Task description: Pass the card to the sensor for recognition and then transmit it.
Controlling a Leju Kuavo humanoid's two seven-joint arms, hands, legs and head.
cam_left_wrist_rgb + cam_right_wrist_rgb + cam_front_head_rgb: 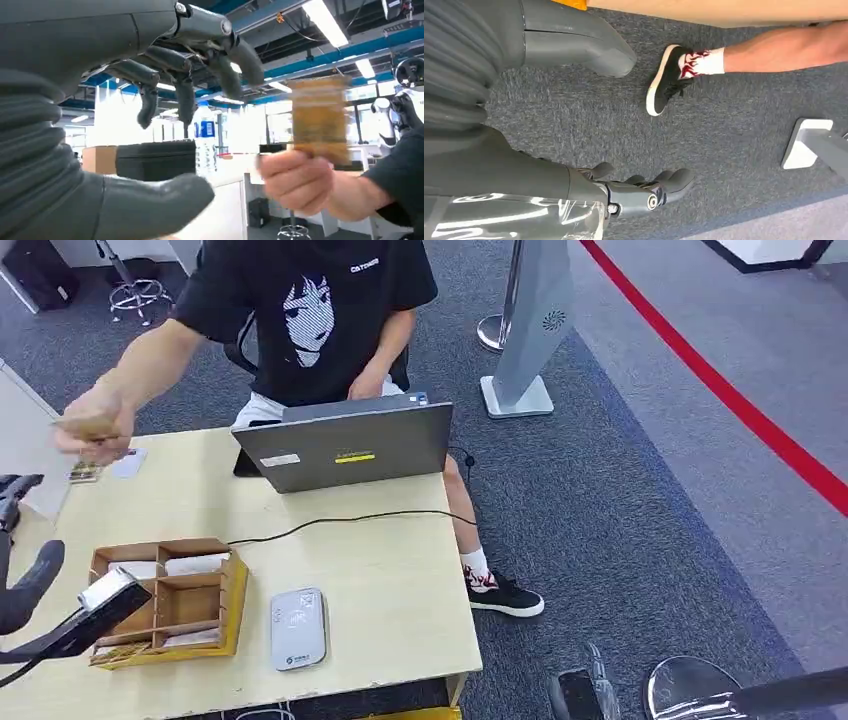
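At the desk's (400,570) left edge, left hand (150,100) raised, fingers (225,75) spread apart and curled slightly, thumb well clear of them, gripping nothing. Just beyond those fingers, a yellowish card (320,117), blurred, pinched upright in a person's hand (295,182); same card (92,426) and person's hand (98,432) seen from the head view above the desk's far left corner. Flat on the desk under that hand, two more cards (110,466), one pale, one patterned. Near the front left corner, a wooden organizer box (170,600) with compartments, pale cards lying in the far ones, partly hidden by the robot's dark left arm. Just right of the box, close to the front edge, a white card reader (297,628) lying flat. Along the far edge, an open grey laptop (345,445), back turned to the robot, a black cable (350,520) running across the desk toward the box. Behind the laptop, a seated person in a black printed T-shirt (310,310). Off the desk's right side, over grey carpet (734,165), right hand (574,125) hanging low, fingers (664,182) loosely apart from the thumb, holding nothing; a black sneaker with a flame-patterned white sock (674,75) close by on the floor.
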